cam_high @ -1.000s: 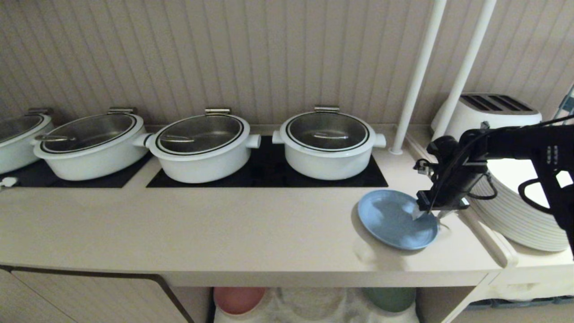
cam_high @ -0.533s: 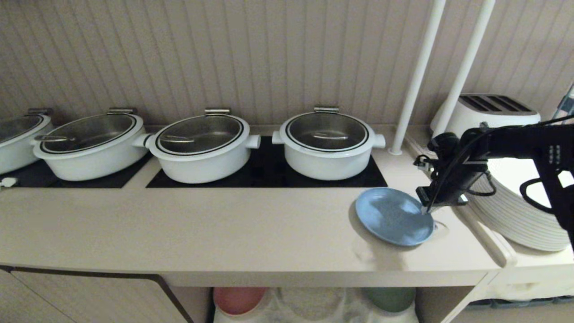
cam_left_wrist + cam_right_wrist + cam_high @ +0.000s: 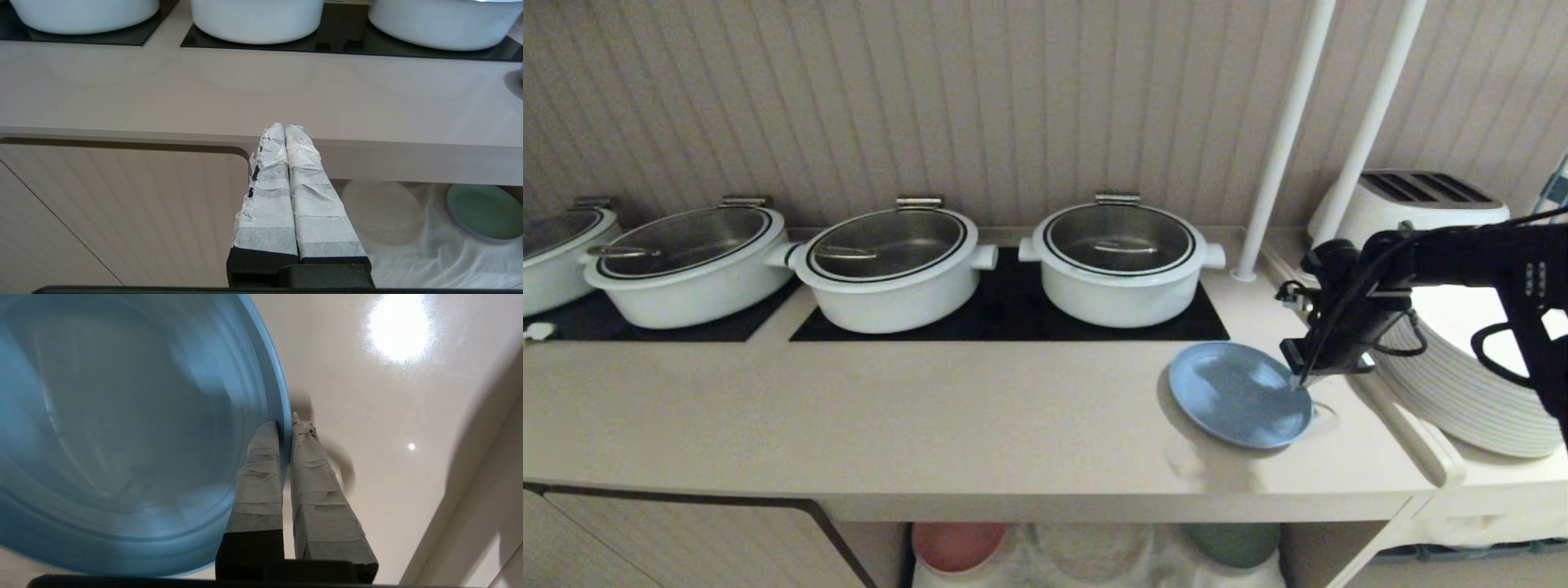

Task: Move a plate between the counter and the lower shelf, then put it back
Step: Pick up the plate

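You get a dim, warm head view with soft, even light, and the plate (image 3: 1239,394) drops a faint shadow on the glossy counter (image 3: 931,416) toward 6 o'clock, while the lower shelf (image 3: 1094,555) sits in deeper shade. In the right wrist view a hard white glare burns on the counter at 1 o'clock, with a smaller glint below it, and the plate looks smeared and out of focus up close. Your left wrist view is sharper, evenly lit, with pale reflections on the counter.
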Available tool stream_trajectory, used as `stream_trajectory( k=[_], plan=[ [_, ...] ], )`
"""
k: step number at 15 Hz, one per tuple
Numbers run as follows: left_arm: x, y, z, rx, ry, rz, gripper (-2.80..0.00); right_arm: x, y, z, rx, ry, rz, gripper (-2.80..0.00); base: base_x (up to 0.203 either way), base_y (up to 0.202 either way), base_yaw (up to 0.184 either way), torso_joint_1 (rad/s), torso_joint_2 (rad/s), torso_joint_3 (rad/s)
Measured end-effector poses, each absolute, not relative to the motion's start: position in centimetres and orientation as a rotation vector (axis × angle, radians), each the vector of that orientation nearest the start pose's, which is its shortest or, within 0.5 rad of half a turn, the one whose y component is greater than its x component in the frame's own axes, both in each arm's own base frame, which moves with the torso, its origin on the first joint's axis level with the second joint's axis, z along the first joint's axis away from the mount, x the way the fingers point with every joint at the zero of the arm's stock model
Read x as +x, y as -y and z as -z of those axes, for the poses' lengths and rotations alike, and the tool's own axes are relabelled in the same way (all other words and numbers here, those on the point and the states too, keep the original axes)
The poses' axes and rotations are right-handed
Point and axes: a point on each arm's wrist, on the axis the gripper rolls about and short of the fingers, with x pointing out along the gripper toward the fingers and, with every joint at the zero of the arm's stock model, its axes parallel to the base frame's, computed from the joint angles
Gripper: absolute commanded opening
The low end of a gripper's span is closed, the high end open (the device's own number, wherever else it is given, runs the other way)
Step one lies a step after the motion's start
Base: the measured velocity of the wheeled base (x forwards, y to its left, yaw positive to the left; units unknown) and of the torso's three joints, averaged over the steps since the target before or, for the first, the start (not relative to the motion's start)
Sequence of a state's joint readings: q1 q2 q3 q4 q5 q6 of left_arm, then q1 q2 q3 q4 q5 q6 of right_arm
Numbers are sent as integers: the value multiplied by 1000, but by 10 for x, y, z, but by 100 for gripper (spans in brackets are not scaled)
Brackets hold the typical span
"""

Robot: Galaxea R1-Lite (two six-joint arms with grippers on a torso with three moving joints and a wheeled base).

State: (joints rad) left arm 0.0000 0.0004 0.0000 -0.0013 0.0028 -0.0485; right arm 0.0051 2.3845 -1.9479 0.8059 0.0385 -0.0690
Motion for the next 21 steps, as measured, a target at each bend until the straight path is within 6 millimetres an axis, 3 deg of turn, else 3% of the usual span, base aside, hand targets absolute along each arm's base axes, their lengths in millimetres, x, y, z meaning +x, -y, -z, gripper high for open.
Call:
stream_trajectory(
  k=[6, 11, 21],
  plan=[
    [-23, 0, -76, -49, 1, -3, -280, 432, -3, -120, -35, -1237, -81, -280, 0, 0, 0, 0, 0, 0],
    [-23, 0, -76, -48, 1, -3, -280, 413, -3, -136, -31, -1259, -85, -280, 0, 0, 0, 0, 0, 0],
    [-23, 0, -76, -48, 1, -2, -280, 326, 3, -168, 47, -1300, -132, -280, 0, 0, 0, 0, 0, 0]
  ],
)
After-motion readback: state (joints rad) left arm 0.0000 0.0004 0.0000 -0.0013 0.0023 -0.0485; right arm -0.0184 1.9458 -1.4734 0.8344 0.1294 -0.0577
